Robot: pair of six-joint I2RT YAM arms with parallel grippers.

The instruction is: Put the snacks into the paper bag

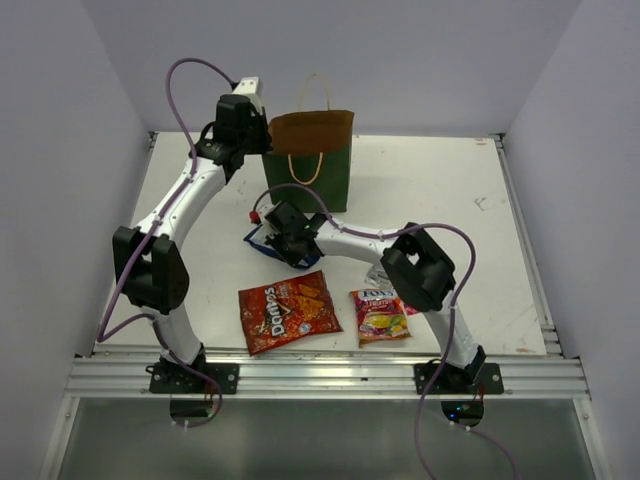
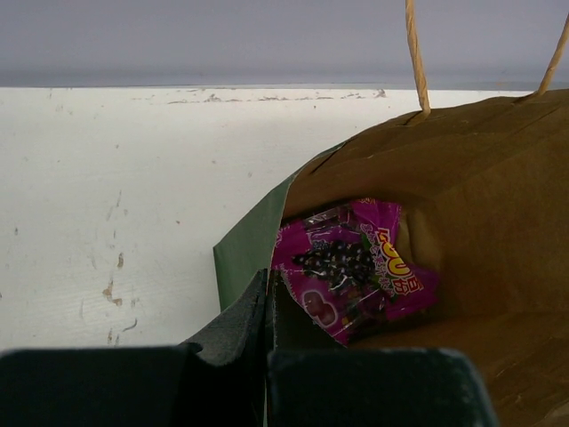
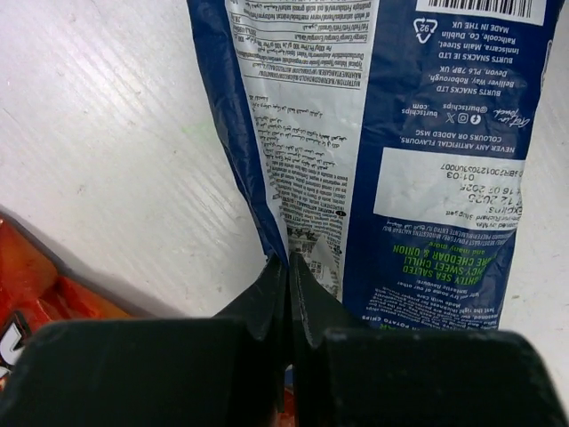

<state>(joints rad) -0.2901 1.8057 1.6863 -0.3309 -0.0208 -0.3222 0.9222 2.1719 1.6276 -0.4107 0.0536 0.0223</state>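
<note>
The dark green paper bag [image 1: 322, 168] stands upright at the back of the table. My left gripper [image 1: 262, 140] is shut on the bag's left rim; in the left wrist view the jaws [image 2: 268, 285] pinch the green wall [image 2: 244, 253]. A purple bag [image 2: 356, 267] lies inside on the brown bottom. My right gripper [image 1: 272, 236] is shut on the edge of the blue-white bag [image 1: 260, 241], which the right wrist view shows flat on the table [image 3: 418, 133] beyond the closed jaws [image 3: 288, 262]. The Doritos bag [image 1: 288, 311] and the red-yellow fruit-candy packet [image 1: 380, 314] lie near the front edge.
A small silver packet [image 1: 378, 277] shows partly under the right arm's elbow. A corner of the Doritos bag shows at the lower left of the right wrist view [image 3: 27, 289]. White walls enclose the table on three sides. A metal rail [image 1: 320, 375] runs along the front.
</note>
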